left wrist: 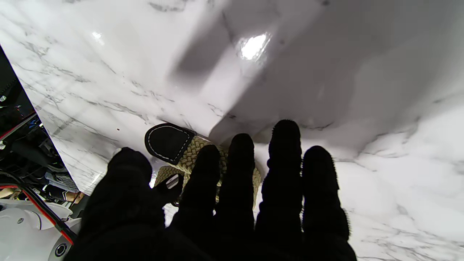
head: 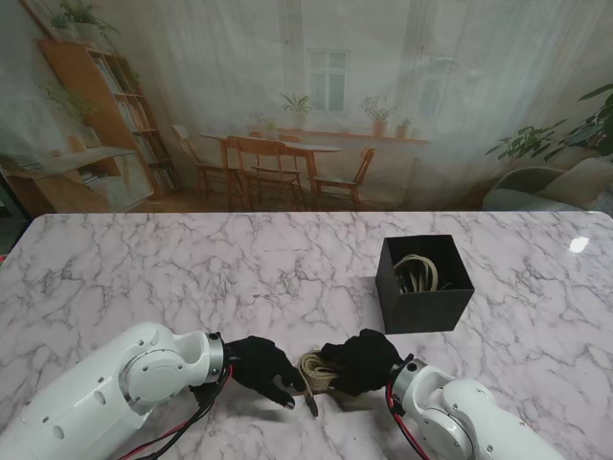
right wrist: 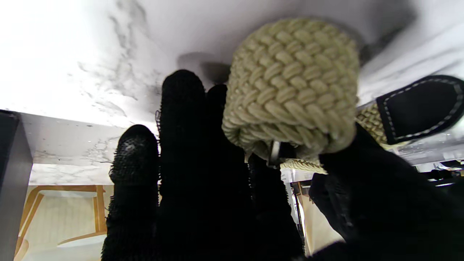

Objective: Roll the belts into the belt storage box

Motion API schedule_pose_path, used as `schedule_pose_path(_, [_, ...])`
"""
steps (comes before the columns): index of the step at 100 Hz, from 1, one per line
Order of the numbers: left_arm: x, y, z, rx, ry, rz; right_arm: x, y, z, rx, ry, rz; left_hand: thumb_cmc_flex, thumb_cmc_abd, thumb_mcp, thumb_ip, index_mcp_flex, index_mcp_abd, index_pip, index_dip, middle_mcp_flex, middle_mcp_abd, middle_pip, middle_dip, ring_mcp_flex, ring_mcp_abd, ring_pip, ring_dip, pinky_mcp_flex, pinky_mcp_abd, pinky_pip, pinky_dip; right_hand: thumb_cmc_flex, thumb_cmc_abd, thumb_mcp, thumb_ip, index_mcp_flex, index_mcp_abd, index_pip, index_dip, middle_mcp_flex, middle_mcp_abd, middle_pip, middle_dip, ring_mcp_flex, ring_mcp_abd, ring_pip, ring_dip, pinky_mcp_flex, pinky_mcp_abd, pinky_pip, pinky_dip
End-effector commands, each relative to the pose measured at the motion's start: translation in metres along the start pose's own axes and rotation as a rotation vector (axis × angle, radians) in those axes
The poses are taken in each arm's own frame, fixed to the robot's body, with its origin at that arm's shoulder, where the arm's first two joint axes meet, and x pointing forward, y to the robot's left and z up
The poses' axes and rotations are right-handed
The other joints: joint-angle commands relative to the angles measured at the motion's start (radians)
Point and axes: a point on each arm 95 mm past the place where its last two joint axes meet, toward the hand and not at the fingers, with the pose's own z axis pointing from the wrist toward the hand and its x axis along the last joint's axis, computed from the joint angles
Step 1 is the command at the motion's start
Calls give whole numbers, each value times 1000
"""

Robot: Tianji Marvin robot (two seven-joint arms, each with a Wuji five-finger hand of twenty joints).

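A beige braided belt (head: 314,372) lies rolled into a coil near my edge of the table, between both black-gloved hands. My right hand (head: 359,359) is shut on the coil (right wrist: 291,83), thumb on one side and fingers on the other. The belt's black leather tip (right wrist: 420,107) sticks out beside it. My left hand (head: 261,369) is on the coil's left, fingers stretched flat over the belt (left wrist: 195,156) and its black tip (left wrist: 166,142), gripping nothing. The black storage box (head: 424,283) stands farther away to the right, with another coiled belt (head: 417,273) inside.
The white marble table's (head: 192,268) near edge is close under both hands. One wall of the box (right wrist: 11,174) shows at the side of the right wrist view. Cables run along my left forearm (head: 144,383).
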Motion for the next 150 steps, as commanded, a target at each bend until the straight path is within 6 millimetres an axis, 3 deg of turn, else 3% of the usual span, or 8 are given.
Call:
schedule_pose_path(1, [2, 12, 2, -47, 1, -18, 2, -15, -3, 24, -11, 4, 0, 41, -26, -4, -55, -19, -63, -28, 15, 31, -48, -34, -8, 27, -24, -13, -3, 16, 0, 20, 163, -28, 141, 40, -18, -183, -48, -24, 106, -141, 36, 10, 38, -48, 29, 24, 15, -15, 10, 0])
schedule_pose_path(34, [7, 11, -6, -28, 8, -16, 2, -19, -2, 18, -29, -63, 6, 47, -26, -4, -48, -20, -52, -30, 33, 32, -32, -22, 0, 29, -13, -7, 2, 19, 14, 26, 156, -162, 194, -17, -61, -230, -63, -27, 99, -143, 33, 9, 34, -54, 34, 4, -8, -14, -3, -12])
schedule_pose_path(48, [7, 11, -6, -38, 0, -17, 2, -19, -3, 17, -27, -60, 5, 48, -27, -4, -78, 20, -77, -48, 31, 31, -37, -22, -2, 29, -16, -8, 0, 20, 13, 25, 60, -51, 140, 52, -3, -224, -51, -23, 4, -104, -8, 15, -26, -34, -49, -4, -56, 1, -30, -8])
schedule_pose_path(62, [5, 13, -1, -55, -5, -36, 2, -19, -4, 14, -13, -88, 0, 46, -28, -3, -133, 79, -132, -100, 33, 30, -34, -18, 1, 29, -14, -7, 3, 18, 15, 24, -18, -10, 39, 36, 152, -234, -34, -46, -90, -85, -49, -6, -89, -35, -118, -21, -79, 1, -52, -12])
schedule_pose_path(94, [0, 14, 5, -77, -32, -57, 4, -21, -5, -4, -15, -65, -3, 51, -27, -3, -184, 154, -153, -146, 19, 42, -28, -15, -2, 34, -13, -5, 0, 22, 17, 26, -64, 161, -47, 68, 148, -119, -69, -17, -243, -45, -61, -47, -194, -24, -199, -66, -131, 27, -103, -39])
schedule_pose_path(119, [-1, 14, 7, -85, -40, -62, 5, -23, -7, -4, -42, -26, -6, 53, -27, -3, -198, 164, -152, -163, 11, 44, -30, -18, -4, 34, -14, -5, -1, 21, 17, 25, -179, 452, -395, 54, 96, -81, -124, -15, -314, 0, -66, -84, -243, 12, -223, -97, -176, 77, -116, -47])
schedule_pose_path(137, [-1, 13, 9, -86, -41, -67, 10, -27, -7, 69, -65, -3, -5, 54, -27, -2, -206, 170, -149, -173, 7, 45, -31, -19, -5, 35, -13, -5, -2, 22, 16, 25, -314, 470, -569, 66, -129, 13, -255, -44, -496, 20, -102, -93, -369, 51, -268, -115, -276, 141, -157, -35])
schedule_pose_path(150, [-1, 11, 10, -91, -41, -68, 16, -31, -5, 116, -86, 14, -5, 54, -27, -2, -209, 174, -148, -179, 6, 48, -31, -20, -5, 37, -13, -5, -2, 22, 17, 26, -453, 463, -523, 72, -253, 67, -351, -67, -657, 58, -131, -121, -482, 109, -340, -169, -334, 179, -204, -18])
